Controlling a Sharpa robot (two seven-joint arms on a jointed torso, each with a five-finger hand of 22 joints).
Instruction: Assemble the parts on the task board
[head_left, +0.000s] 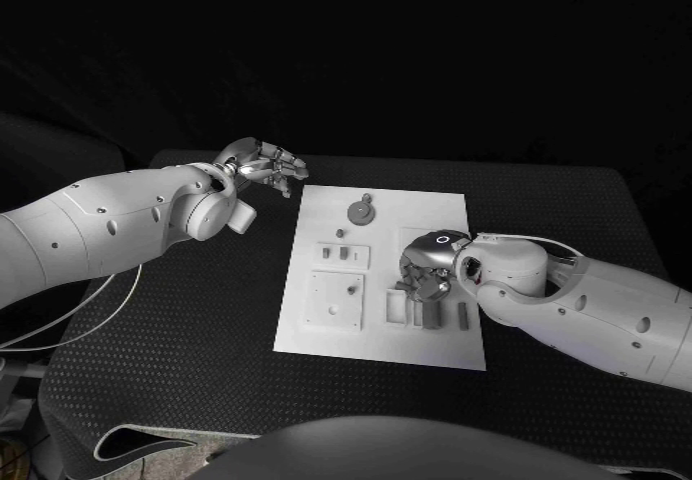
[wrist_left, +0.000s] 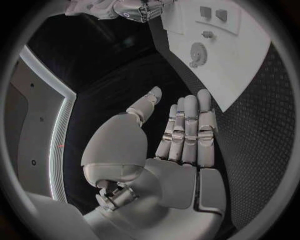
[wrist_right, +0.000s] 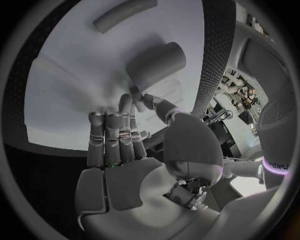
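The right robot hand is reaching down over the near right part of the task board, the closest working thing to the head camera. In the right wrist view its fingers are lying straight and side by side, while the thumb and one fingertip are meeting against a small grey part at the white plate; whether that part is actually being pinched or only touched, I cannot tell. Another grey bar-shaped part is lying on the board farther off in that view.

Around the right robot hand, in the head view, several slim grey parts are lying by the board's near right area, and a square plate with holes is sitting on its near left.

The left robot hand is hovering off the board's far left corner, above the black tabletop. The left wrist view shows its fingers stretched out and the thumb spread aside, grasping nothing. A round grey part is lying on the far part of the board, near that hand but apart from it.
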